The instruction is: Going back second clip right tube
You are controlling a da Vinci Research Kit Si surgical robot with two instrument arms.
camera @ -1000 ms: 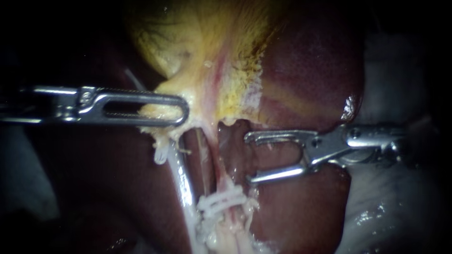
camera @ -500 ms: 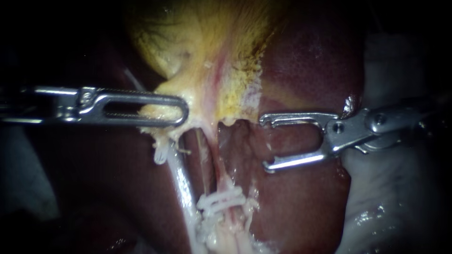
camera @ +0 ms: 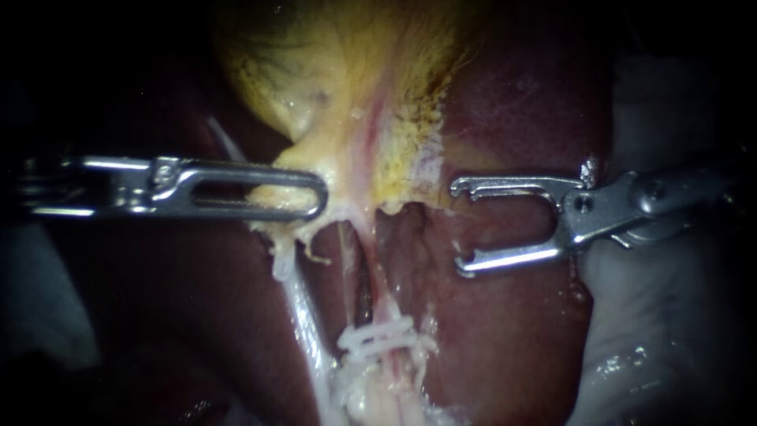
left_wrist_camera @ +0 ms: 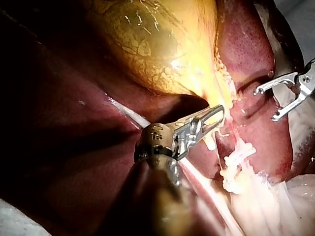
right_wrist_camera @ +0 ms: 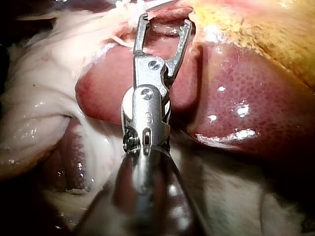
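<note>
My left instrument (camera: 315, 195) comes in level from the left, its slotted jaws shut on the lower edge of the yellow gallbladder (camera: 339, 87). In the left wrist view the same jaws (left_wrist_camera: 216, 111) pinch the gallbladder's narrow end. Two tubes run down from there. The right tube (camera: 377, 296) carries white clips (camera: 378, 339) low down, also seen as clips (left_wrist_camera: 238, 155). My right instrument (camera: 461, 226) stands right of that tube over the liver (camera: 512, 110), jaws wide open and empty. The right wrist view shows the open jaws (right_wrist_camera: 166, 22) likewise.
A pale left tube (camera: 303, 312) runs beside the clipped one. Dark red liver surrounds the tubes. White wet fatty tissue (camera: 662, 315) lies at the right, under my right instrument's shaft. My right instrument (left_wrist_camera: 266, 104) also shows at the edge of the left wrist view.
My right instrument has drawn back to the right and slightly up, away from the right tube, jaws still open. The left instrument keeps its hold; the whole scene shifted slightly.
</note>
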